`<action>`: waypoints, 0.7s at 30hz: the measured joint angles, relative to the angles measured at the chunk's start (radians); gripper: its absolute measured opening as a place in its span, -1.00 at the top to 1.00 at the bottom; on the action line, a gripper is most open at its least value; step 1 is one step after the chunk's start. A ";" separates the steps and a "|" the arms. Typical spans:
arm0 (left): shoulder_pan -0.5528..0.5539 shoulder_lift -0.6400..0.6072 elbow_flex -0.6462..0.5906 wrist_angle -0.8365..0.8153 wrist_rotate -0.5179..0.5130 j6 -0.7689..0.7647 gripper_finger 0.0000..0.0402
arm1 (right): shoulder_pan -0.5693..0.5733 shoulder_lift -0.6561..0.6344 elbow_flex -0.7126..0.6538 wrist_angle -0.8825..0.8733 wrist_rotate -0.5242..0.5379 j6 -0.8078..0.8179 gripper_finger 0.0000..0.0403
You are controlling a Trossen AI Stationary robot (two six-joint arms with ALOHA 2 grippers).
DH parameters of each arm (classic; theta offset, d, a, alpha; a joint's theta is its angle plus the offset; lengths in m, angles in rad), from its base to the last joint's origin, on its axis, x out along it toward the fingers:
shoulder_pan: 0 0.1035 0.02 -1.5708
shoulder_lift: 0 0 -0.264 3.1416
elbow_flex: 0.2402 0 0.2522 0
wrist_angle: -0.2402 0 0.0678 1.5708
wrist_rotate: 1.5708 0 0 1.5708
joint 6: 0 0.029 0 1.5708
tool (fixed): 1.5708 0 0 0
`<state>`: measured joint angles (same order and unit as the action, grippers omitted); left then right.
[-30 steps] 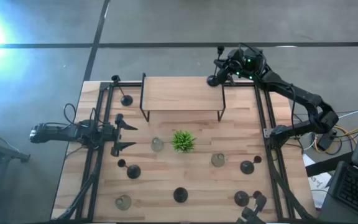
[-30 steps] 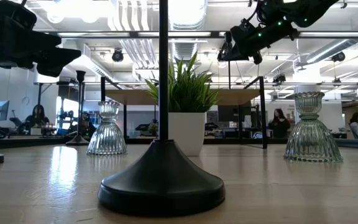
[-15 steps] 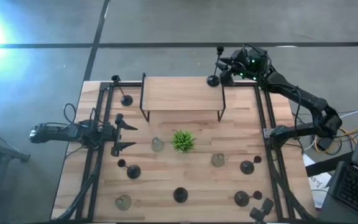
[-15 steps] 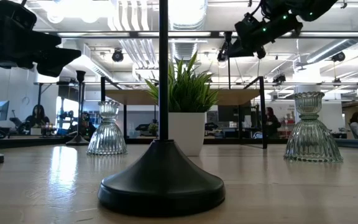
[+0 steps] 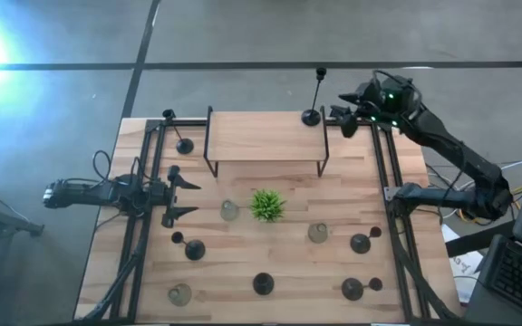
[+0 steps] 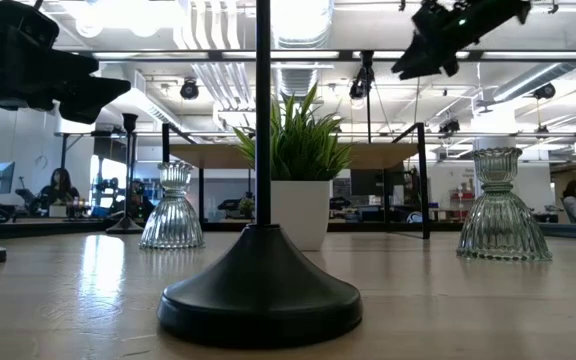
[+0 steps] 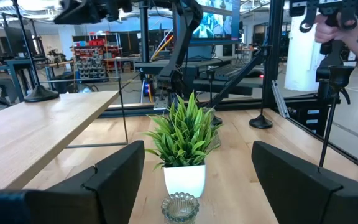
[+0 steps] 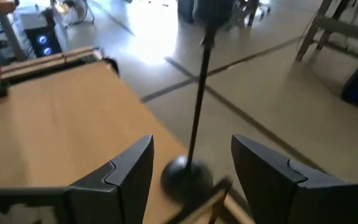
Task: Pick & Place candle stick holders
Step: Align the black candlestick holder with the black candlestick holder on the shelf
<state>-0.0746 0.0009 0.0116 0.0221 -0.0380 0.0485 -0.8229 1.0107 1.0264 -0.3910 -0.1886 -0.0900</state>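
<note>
Now the right pincer (image 5: pixel 344 120), fingers apart, is hanging just beside a tall candle stick holder (image 5: pixel 312 117) standing on the raised shelf (image 5: pixel 263 138). Retreat should go straight away from the thin stem. Left pincer (image 5: pixel 181 196) is waiting open over the worktop (image 5: pixel 243 272).

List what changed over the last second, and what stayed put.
The right gripper let go of the tall black candle stick holder, which now stands free at the right end of the raised wooden shelf. Its jaws open, it has drawn back to the right of the holder. The left gripper, the plant and the other holders on the table have not moved.
</note>
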 joint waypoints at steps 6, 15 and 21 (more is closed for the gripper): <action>0.000 0.000 0.000 0.000 0.000 0.000 -0.50 | 0.083 -0.131 0.000 -0.225 -0.007 0.015 0.08; 0.000 0.000 0.000 0.000 0.000 0.000 -0.50 | 0.347 -0.309 0.000 -0.447 -0.005 0.167 0.25; 0.000 0.000 0.000 0.000 0.000 0.000 -0.50 | 0.548 -0.393 -0.018 -0.541 0.008 0.303 0.38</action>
<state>-0.0742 0.0009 0.0116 0.0222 -0.0381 0.0484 -0.2751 0.6175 1.0082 -0.9316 -0.1808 0.2131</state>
